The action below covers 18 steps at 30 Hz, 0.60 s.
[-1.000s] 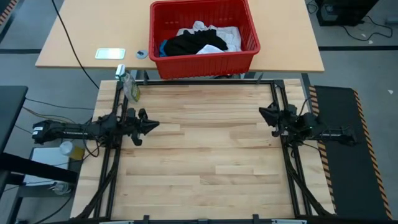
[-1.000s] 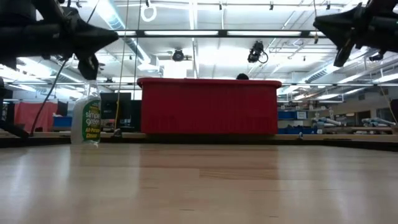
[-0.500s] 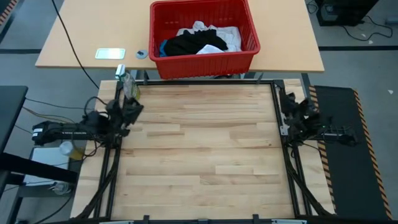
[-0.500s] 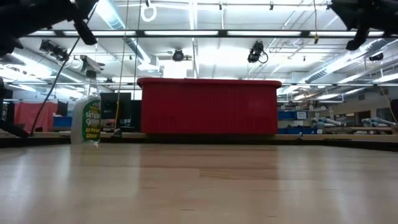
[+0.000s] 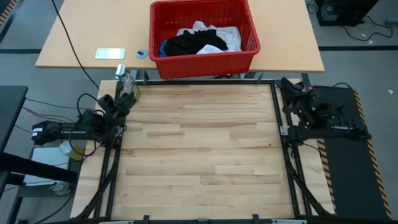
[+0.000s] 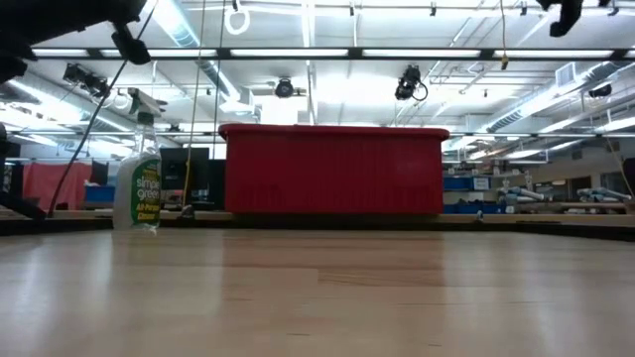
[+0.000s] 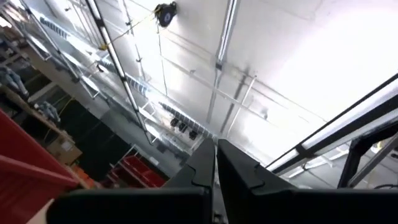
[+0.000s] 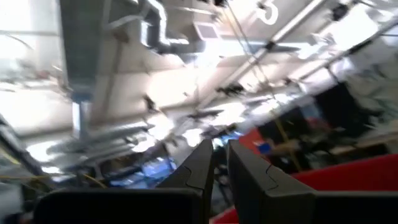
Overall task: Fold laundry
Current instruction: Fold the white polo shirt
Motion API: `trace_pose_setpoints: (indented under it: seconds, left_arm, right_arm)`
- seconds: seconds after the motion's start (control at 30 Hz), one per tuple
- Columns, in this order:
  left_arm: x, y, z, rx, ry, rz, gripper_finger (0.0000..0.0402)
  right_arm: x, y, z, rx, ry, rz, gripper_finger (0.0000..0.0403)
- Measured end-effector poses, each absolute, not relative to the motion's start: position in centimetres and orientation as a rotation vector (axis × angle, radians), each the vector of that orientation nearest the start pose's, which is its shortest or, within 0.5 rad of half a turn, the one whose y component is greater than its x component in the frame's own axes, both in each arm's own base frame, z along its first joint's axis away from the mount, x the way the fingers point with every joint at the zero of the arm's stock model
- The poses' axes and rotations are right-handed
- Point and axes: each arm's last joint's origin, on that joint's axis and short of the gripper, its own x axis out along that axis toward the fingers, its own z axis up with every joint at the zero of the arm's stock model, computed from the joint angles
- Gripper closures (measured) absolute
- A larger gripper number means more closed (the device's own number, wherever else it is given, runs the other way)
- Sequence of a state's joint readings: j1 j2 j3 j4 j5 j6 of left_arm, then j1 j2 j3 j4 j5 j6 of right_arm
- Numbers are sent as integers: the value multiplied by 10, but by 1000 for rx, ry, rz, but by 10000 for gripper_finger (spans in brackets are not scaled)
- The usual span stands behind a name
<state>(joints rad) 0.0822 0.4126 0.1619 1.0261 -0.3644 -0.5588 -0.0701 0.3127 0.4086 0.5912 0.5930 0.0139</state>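
Arms: 2, one at each side edge of the wooden counter (image 5: 199,155).
Pincers: 2: left pincer (image 5: 129,94), right pincer (image 5: 290,87); two fingers each.
Counters: 2: the wooden one, and a tan counter (image 5: 81,37) behind it.
Baskets: 1, red basket (image 5: 204,38), on the tan counter.
Garments in basket: 3 colours showing: black garment (image 5: 194,43), white garment (image 5: 230,36), a sliver of blue garment (image 5: 161,50); exact piece count cannot be told from the heap.
Spray bottles: 1, bottle (image 6: 137,188), at the wooden counter's far left corner.
Flat white items on the tan counter: 1, card (image 5: 110,54).
Small round items beside it: 1, disc (image 5: 141,54).
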Motion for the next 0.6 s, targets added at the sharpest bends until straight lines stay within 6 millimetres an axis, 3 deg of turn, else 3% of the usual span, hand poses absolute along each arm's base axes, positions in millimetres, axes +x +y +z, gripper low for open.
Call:
trace_pose_setpoints:
  seconds: [0.23,0.4,0.6]
  left_arm:
    - [112,23,291,-643,-816,367,379]
    - [128,25,306,-638,-763,399,379]
    - [154,31,321,-616,-559,485,379]
  right_arm:
    - [94,-31,353,180,-606,-871,347]
    - [109,-36,361,128,-569,-847,347]
    - [137,-44,360,196,-449,-821,347]
